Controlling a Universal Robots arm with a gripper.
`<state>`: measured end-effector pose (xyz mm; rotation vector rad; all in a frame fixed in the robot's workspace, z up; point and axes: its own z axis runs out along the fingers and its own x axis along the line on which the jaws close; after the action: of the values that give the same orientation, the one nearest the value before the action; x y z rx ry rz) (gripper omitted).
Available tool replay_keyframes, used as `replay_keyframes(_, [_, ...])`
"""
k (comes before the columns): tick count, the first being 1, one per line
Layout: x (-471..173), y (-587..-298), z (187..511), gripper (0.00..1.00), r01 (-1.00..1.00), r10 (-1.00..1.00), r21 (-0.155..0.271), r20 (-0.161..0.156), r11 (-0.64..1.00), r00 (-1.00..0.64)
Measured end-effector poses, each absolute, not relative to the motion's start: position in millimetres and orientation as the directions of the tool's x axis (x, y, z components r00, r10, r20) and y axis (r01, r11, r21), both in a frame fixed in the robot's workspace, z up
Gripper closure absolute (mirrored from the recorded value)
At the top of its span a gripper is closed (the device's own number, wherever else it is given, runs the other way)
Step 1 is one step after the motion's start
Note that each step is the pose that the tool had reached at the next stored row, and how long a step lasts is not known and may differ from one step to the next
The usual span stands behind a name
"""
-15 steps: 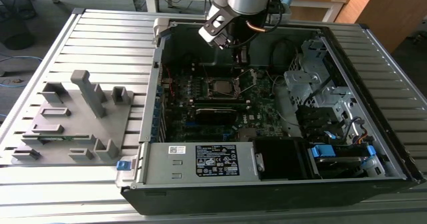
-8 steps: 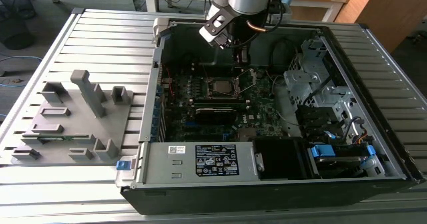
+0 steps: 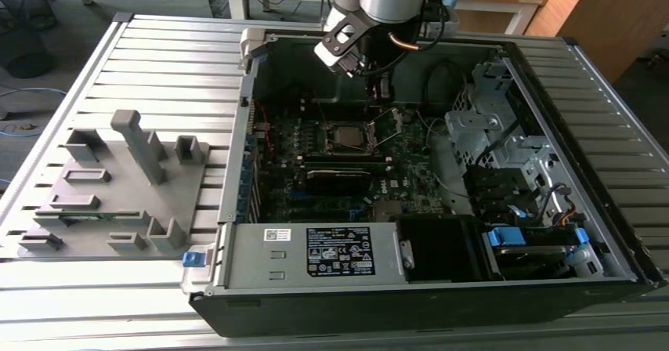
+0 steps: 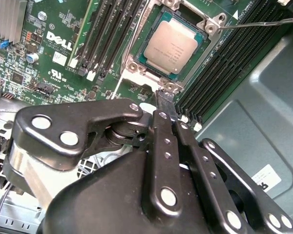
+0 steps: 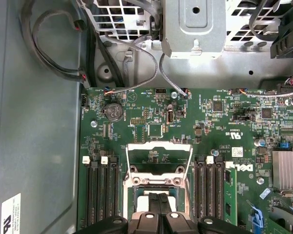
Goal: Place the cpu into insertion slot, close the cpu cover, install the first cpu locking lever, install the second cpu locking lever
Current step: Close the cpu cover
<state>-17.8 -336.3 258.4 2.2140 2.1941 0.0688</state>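
1. The gripper (image 4: 164,100) is clenched. In both wrist views its two black fingers (image 4: 158,141) lie flat against each other, with nothing seen between them.
2. In the second wrist view the fingertips hang just beside one edge of the insertion slot (image 4: 211,23). In the first wrist view they overlap the slot from above. Whether they touch anything I cannot tell.
3. The cpu (image 4: 170,46) sits flat inside the insertion slot, with its dull grey-brown top facing up and uncovered.
4. The cpu cover (image 5: 158,146) stands lifted off the insertion slot, hinged at one slot edge. Green motherboard (image 5: 215,126) shows through its square window.
5. A thin wire locking lever (image 4: 254,23) runs out from one corner of the slot, across the neighbouring memory slots (image 4: 224,63).
6. Long black memory slots flank the insertion slot on two opposite sides.
7. A finned heatsink (image 5: 287,169) and a coin cell (image 5: 113,112) lie on the board, both well apart from the slot.
8. In the exterior view the arm reaches down into the open computer case (image 3: 243,132), just above the slot. A grey fixture (image 3: 115,186) rests on the slatted table (image 3: 157,61), well apart from the slot toward the exterior view's left.
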Motion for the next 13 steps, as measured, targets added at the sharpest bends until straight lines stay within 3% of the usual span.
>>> replay_keyframes(13, [-14.8,-336.3,258.4,0.89,0.999,1.0,0.048,0.014,-0.01,0.009])
